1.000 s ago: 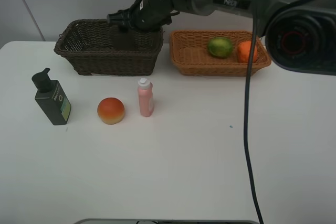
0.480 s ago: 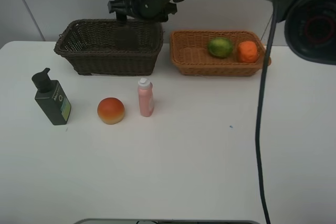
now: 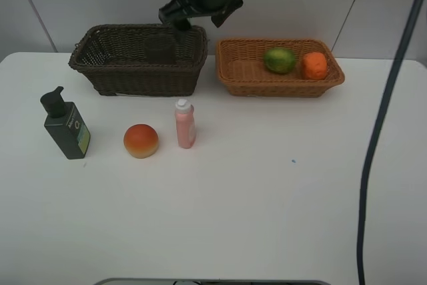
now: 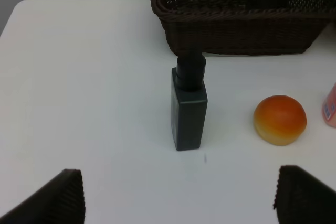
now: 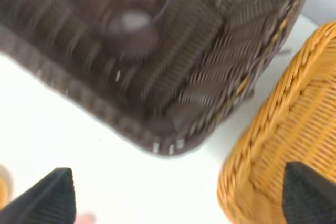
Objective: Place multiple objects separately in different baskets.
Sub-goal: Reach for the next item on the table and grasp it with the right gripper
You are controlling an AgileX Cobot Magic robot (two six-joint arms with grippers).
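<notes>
- Chg vs 1 s ago: right gripper (image 3: 197, 17) was low at the rear rim of the dark brown basket (image 3: 137, 75); it now sits higher, above that rim's right part. The arm's bulk that covered the area right of the basket is gone from the overhead view; only its cable (image 3: 377, 158) crosses there. Items on the table have not shifted.
- Pump bottle (image 3: 67, 128), dk green: in front of dark brown basket's left end, well apart. Upright, long axis vertical, pump head up; spout direction unclear.
- Left gripper (image 4: 178, 198): on the bottle's side away from the basket, facing it. Fingers spread wide, nothing between.
- Peach-like fruit (image 3: 141, 141), red-orange: in front of basket's middle, apart. Round, no clear axis.
- Pink bottle (image 3: 185, 125): in front of basket's right end, apart. Upright, white cap up.
- Dark brown basket: long axis runs L–R, opening up.
- Purple cup (image 5: 126, 19): inside the basket, twd its right half. Blurred; seems mouth up.
- Right gripper: fingers apart, holding nothing, tips pointing down twd the basket.
- Tan basket (image 3: 280, 86): just beside the dark brown basket's right end, narrow gap, long axis in line with it.
- Green fruit (image 3: 279, 60): in tan basket, about mid-length.
- Orange (image 3: 314, 65): in tan basket, at the end far from the dark brown basket, close beside the green fruit.
</notes>
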